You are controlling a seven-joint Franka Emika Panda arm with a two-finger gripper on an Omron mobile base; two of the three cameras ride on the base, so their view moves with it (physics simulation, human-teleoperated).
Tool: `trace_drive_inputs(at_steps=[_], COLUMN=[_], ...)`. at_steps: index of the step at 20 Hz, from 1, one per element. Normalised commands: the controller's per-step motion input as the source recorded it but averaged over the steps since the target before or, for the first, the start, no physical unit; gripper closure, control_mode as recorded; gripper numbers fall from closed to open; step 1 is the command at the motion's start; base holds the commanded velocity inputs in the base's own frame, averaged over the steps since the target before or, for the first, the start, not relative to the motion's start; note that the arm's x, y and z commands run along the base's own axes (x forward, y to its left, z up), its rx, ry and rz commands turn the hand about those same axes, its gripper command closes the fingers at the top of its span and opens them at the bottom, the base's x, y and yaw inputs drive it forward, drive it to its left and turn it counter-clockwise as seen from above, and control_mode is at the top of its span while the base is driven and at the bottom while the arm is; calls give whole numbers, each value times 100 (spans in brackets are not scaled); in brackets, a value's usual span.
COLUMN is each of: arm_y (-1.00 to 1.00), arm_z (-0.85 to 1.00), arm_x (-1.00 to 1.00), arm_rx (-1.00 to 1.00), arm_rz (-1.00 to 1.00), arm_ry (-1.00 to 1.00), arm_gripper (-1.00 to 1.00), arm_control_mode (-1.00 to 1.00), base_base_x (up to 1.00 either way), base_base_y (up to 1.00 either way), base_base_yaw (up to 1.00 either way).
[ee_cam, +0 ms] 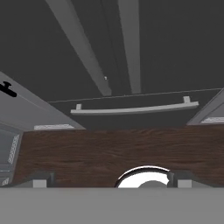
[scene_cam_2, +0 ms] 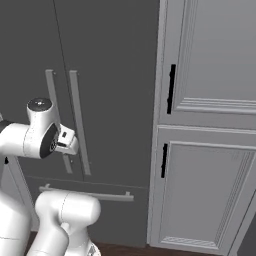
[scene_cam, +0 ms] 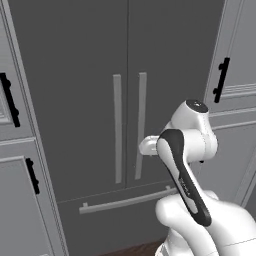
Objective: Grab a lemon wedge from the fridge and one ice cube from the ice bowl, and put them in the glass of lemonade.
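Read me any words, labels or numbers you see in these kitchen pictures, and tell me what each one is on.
None can be read. A faint pale marking runs along the dark strip on the robot arm in the left base view, too small and blurred to make out. The fridge doors and the cabinets carry no text.

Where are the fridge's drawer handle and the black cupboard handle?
fridge drawer handle (scene_cam: 127, 200), left base view, middle of the bar.
black cupboard handle (scene_cam_2: 171, 89), right base view, middle of the upper handle.
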Motion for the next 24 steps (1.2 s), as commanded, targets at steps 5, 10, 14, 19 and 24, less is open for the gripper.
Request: trace_drive_inputs(at_steps=[5, 10, 14, 19, 24], arm_y=[0, 0, 0, 0, 0], arm_z=[0, 0, 0, 0, 0], arm_x=[0, 0, 0, 0, 0], arm_rx=[0, 0, 0, 0, 0], arm_rz=[0, 0, 0, 0, 0], arm_ry=[0, 0, 0, 0, 0], arm_gripper=[-100, -100, -100, -100, -100], arm_control_mode=[100, 100, 100, 100, 100], base_base_x=[-33, -41, -46, -13, 0], base_base_y=[0, -2, -9, 0, 0], base_base_yaw=[0, 0, 0, 0, 0])
